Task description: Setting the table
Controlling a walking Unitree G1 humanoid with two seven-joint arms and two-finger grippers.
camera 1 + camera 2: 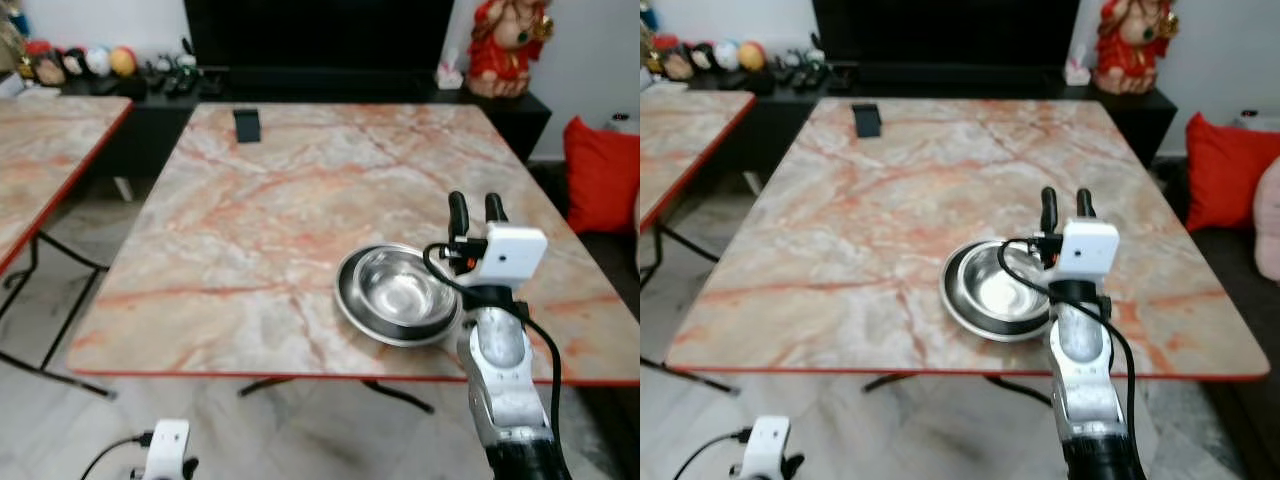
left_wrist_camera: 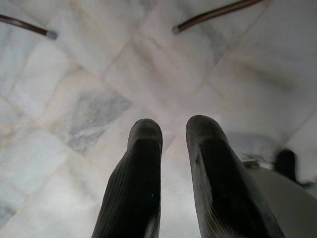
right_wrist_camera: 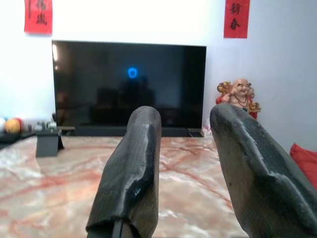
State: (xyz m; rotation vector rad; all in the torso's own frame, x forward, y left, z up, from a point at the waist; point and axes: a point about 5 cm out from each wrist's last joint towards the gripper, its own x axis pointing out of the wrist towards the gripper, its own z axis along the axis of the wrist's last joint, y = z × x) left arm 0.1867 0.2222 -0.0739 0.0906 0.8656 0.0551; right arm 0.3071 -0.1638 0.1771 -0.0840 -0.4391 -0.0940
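A shiny round stainless-steel bowl is seen nested in a wider round steel plate, and both are set on the pink-and-cream marble-patterned counter with a red edge, near its front edge and toward the robot's right. The right gripper is held above the counter just beside the right rim of the bowl, its two long black fingers pointed away from the robot toward the far wall; the fingers are spread apart with nothing between them, and no contact with the bowl or plate is made. A white camera block is carried on the silver right arm just behind the fingers. The left gripper is hung low beside the robot over the pale grey marble-tiled floor, its fingers released with a narrow gap between them and nothing grasped. A small dark rectangular stand is placed upright near the far left corner of the counter, well apart from the bowl. Beyond the counter, a large black television screen is set on a low dark cabinet, with a red-and-gold laughing figurine beside it on the right. A red cushion is seen at the right, and a second marble-patterned counter stands to the left.
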